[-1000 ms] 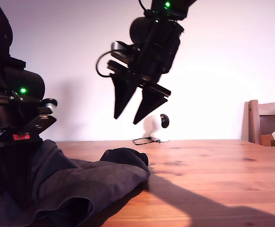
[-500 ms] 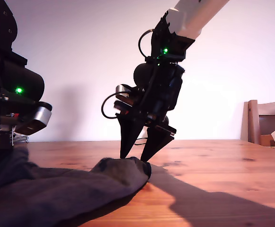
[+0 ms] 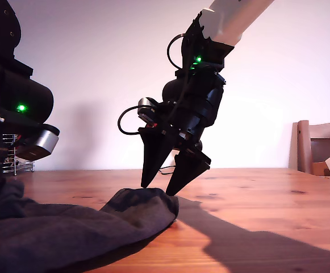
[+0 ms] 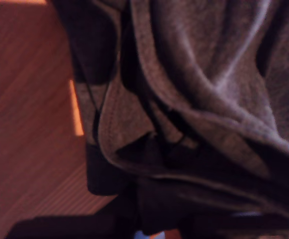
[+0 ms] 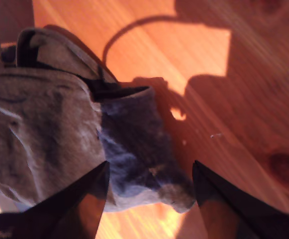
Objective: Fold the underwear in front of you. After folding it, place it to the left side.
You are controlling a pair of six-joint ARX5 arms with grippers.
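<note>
Since the earlier frame, my second gripper (image 3: 167, 188) has lifted slightly off the underwear (image 3: 85, 227) and tilted, its tips now just above the raised corner of the fabric rather than pressed into it; the garment has flattened a little. One underwear is present, dark grey, lying limp on the wooden surface (image 3: 267, 199) toward the exterior view's left, with its corner ending near the middle. No label, brand or writing can be read on it in any view. Jaws of my second gripper (image 5: 149, 199) stand apart, one on each side of the fabric corner (image 5: 134, 149), holding nothing. My first gripper (image 4: 149, 219) is buried in folds of the underwear (image 4: 209, 99) in its wrist view; whether its jaws are parted or closed cannot be told. Two arms are counted; the arm at the exterior view's left edge (image 3: 17, 114) sits over the garment's far end. Bare wood extends widely toward the exterior view's right, up to one chair (image 3: 321, 148) at that edge.
</note>
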